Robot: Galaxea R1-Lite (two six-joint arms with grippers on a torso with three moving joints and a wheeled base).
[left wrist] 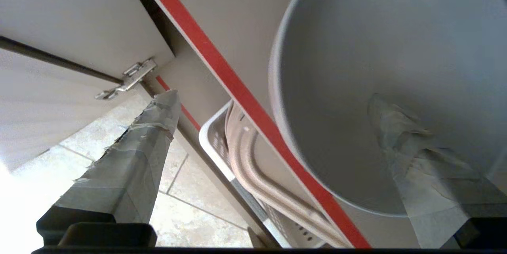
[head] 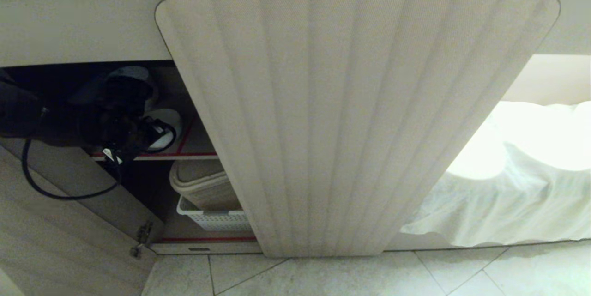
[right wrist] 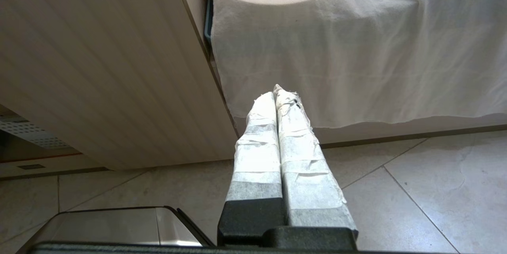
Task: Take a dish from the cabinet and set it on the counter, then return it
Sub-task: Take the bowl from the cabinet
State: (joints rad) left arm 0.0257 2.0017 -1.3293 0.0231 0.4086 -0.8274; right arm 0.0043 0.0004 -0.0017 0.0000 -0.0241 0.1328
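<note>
The dish (head: 168, 123), a small white bowl, is on the cabinet's upper red-edged shelf (head: 198, 154), close to the front edge. The cabinet's wide fluted door (head: 351, 125) is shut in the middle of the head view. My left gripper (head: 154, 136) reaches into the dark opening and is open. In the left wrist view the left gripper (left wrist: 273, 97) straddles the rim of the dish (left wrist: 376, 48), with one taped finger (left wrist: 400, 135) inside it and the other finger (left wrist: 154, 127) outside. My right gripper (right wrist: 275, 93) is shut on nothing, low over the floor. The counter's top is out of view.
A white perforated basket (head: 212, 220) holding beige trays (head: 203, 185) sits on the lower shelf, under the dish. The left door (head: 55, 240) hangs open on its hinge (left wrist: 130, 77). A white cloth (head: 508, 194) drapes to the right. A steel bin lid (right wrist: 119, 226) lies by the right arm.
</note>
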